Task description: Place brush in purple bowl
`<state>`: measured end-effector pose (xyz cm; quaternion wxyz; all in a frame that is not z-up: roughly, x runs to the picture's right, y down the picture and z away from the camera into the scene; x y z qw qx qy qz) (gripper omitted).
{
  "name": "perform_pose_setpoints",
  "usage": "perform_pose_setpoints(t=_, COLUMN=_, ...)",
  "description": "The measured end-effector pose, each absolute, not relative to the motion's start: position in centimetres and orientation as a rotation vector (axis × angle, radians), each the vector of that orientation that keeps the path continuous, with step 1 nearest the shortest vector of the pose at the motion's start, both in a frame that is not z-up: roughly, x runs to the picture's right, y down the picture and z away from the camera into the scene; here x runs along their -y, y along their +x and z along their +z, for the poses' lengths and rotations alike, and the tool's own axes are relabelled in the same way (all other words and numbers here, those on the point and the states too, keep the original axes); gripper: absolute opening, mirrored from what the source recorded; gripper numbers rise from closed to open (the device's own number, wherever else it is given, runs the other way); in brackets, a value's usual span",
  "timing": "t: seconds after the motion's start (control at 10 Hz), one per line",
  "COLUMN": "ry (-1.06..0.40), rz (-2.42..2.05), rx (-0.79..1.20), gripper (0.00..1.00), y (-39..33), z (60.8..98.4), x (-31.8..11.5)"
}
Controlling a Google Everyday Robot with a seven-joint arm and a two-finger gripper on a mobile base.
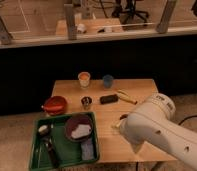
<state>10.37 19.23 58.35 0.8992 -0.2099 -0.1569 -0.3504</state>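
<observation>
Reaching is the step in hand: the slim black-handled, whitish-headed brush (47,143) is lying in the left part of the green plastic tray (57,118), beside the dull purple bowl (69,124) sitting in that tray. The gripper is hiding behind the bulky white arm (152,127) right of the tray, its jaws standing wide without the brush. Next it should be swinging left over the tray and lowering onto the handle.

Brush (48,147) is laid flat in green tray (36,146), whitish head farthest back. Purple bowl (69,131) is seated upright just beside it.
</observation>
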Motion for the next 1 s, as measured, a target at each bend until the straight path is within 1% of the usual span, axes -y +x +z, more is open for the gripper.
perform_pose_setpoints(t=0.2, ry=-0.379, rz=-0.844, rx=0.404, gripper=0.80, y=7.2, z=58.2, x=-17.9)
perform_pose_setpoints(t=0.5, ry=-0.292, rz=-1.035, rx=0.523, gripper=0.80, y=-0.2, z=57.3, x=-16.9)
perform_pose_setpoints(t=0.8, ry=-0.235, rz=-1.161, rx=0.688, gripper=0.80, y=-7.9, z=56.4, x=-18.5)
perform_pose_setpoints(t=1.0, ry=-0.189, rz=-1.143, rx=0.895, gripper=0.80, y=-12.1, z=56.2, x=-20.5)
